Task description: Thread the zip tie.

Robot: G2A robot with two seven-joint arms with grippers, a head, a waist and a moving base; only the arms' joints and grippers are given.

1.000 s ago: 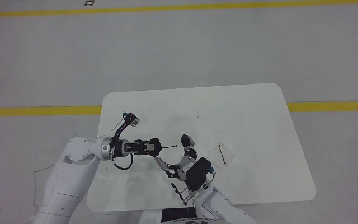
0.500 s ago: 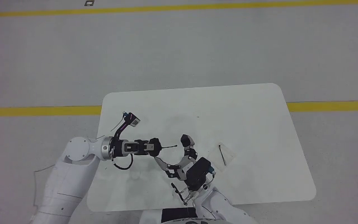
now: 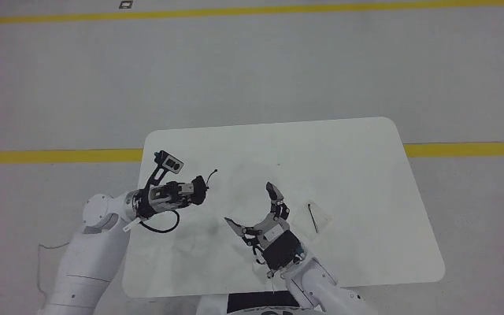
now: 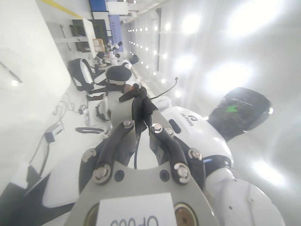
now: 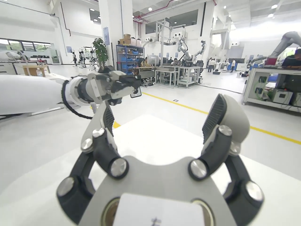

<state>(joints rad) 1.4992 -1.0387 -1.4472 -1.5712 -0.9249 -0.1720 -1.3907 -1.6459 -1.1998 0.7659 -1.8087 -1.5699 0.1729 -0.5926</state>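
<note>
Black zip tie [image 4: 167, 90] pinched in my left tool [image 3: 198, 189], free end slanting toward the counter's [image 3: 354, 157] far side; my open, empty right tool [image 3: 248, 204] sits apart, rightward.

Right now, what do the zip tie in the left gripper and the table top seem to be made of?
The zip tie: probably matte black plastic; a thin strip curving smoothly out of the left gripper, which is shut on it. The table: white, smooth, rounded corners, faint sheen; perhaps laminate or coated board, the look leaves it open.
</note>
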